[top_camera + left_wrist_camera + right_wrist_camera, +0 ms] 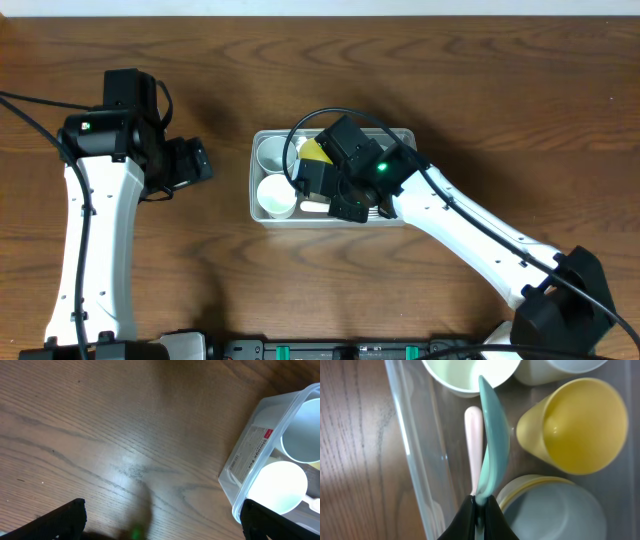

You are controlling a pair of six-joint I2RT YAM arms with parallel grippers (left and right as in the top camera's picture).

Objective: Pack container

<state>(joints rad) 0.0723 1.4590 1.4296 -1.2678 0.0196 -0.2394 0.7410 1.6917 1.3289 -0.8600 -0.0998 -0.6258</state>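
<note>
Inside the clear, round-cornered plastic container (412,445), the right gripper (480,506) pinches a glossy teal spoon (493,445), perhaps ceramic. The left gripper (162,521) gapes wide over the woodgrain table (100,435).

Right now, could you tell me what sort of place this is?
Likely a tabletop robot workstation: a wood-grain table, two robot arms, and the right fingers holding a teal spoon in a clear container of cups.
</note>
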